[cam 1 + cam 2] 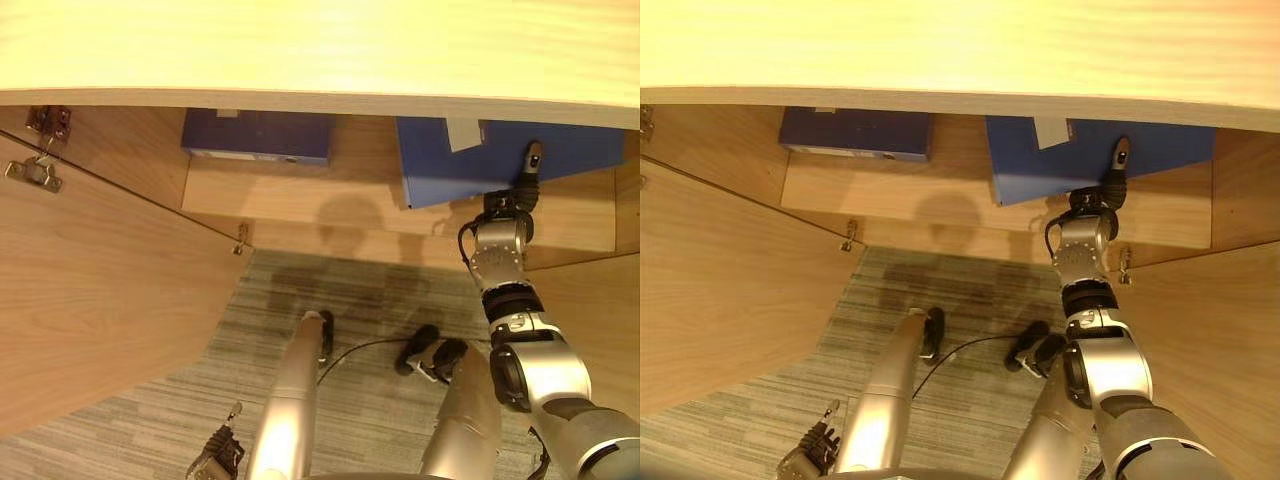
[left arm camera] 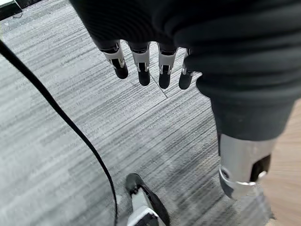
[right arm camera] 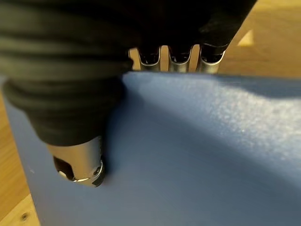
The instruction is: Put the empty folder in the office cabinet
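The cabinet (image 1: 330, 190) stands open, its doors (image 1: 100, 300) swung wide over grey carpet (image 2: 61, 122). The right hand (image 1: 1102, 195) pinches the blue folder (image 3: 197, 155) on the shelf: the wrist view shows thumb over, fingers (image 3: 178, 59) behind. A darker folder (image 1: 257, 136) lies well left. The left hand (image 2: 146, 61) hangs with relaxed fingers.

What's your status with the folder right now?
Right hand gripping the blue folder, on the cabinet shelf. Left hand open, low over the carpet. Darker folder lies apart, not blocking.
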{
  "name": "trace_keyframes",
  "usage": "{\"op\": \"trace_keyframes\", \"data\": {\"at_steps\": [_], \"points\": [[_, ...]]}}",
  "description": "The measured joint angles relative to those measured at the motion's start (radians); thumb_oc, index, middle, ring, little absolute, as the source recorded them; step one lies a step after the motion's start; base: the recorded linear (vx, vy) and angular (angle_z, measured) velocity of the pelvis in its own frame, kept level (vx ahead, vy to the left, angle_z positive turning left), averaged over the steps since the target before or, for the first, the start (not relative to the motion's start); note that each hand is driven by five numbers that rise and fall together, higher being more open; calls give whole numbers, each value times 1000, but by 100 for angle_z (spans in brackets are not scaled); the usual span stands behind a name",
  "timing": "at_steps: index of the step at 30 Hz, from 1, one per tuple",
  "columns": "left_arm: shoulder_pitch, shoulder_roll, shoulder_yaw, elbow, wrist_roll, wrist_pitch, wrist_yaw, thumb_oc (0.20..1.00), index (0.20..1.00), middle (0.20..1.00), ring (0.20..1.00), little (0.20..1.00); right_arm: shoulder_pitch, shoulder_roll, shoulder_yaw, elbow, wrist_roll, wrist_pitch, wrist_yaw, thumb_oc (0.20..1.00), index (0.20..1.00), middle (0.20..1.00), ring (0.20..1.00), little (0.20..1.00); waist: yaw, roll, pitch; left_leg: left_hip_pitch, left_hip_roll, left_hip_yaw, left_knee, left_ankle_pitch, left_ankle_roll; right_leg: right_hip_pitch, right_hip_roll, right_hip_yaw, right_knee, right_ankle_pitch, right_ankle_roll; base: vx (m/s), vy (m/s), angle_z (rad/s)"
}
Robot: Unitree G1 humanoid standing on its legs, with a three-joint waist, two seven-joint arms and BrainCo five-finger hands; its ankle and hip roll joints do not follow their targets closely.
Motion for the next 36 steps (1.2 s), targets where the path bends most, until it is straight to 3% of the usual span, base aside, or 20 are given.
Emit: {"op": "trace_keyframes", "data": {"at_steps": [8,11,13,18,21,31,32,33,36], "points": [[0,28,-39,1,3,1,10,1000,1000,1000,1000,1000,-145,-20,62,146,3,38,-39,200,200,200,200,200,16,6,-15,-28,2,3,34,-13,2,-33,-2,17,24,-13,-1,-2,-5,-2],[-17,29,-42,22,8,5,25,1000,1000,1000,1000,1000,-131,55,56,147,14,38,-51,200,200,200,200,200,12,6,-28,-41,6,12,46,-19,2,-56,1,30,38,-13,-2,-15,-17,-5],[-35,26,-46,22,10,7,30,1000,1000,1000,1000,1000,-122,132,4,135,40,12,-45,200,200,200,200,200,13,11,-33,-39,9,13,45,-19,2,-56,3,31,39,-14,-1,-12,-5,-3],[-32,28,-47,23,21,9,40,1000,1000,1000,1000,1000,-121,139,-21,134,114,-19,-45,200,200,200,200,200,43,23,-42,-39,9,12,44,-19,2,-56,2,31,40,-19,-3,0,0,0],[-32,26,-48,38,44,25,50,1000,1000,1000,1000,1000,-122,159,-52,129,149,-72,-29,200,200,200,200,200,47,23,-41,-38,9,11,43,-19,1,-56,2,31,42,-19,-3,0,0,0],[-34,20,-80,30,58,33,59,1000,1000,1000,1000,1000,-122,166,-116,52,188,-161,-35,200,200,200,200,200,56,47,-33,-39,-6,10,33,-19,1,-57,-16,30,49,-28,-2,3,5,5],[-34,20,-81,28,58,34,61,1000,1000,1000,1000,1000,-122,164,-117,47,188,-165,-36,407,407,407,407,407,56,47,-33,-38,-7,10,32,-19,1,-57,-16,30,49,-28,-1,6,14,3],[-33,19,-88,22,58,34,62,1000,1000,1000,1000,1000,-122,162,-118,41,189,-166,-40,1000,1000,1000,1000,1000,57,47,-33,-38,-7,10,31,-20,1,-57,-16,30,49,-28,-1,0,0,0],[-32,20,-87,5,58,33,56,1000,1000,1000,1000,1000,-111,149,-111,7,228,-150,-33,1000,1000,1000,1000,1000,56,49,-31,-39,-7,10,31,-21,0,-58,-16,30,49,-30,-1,0,0,0]]}}
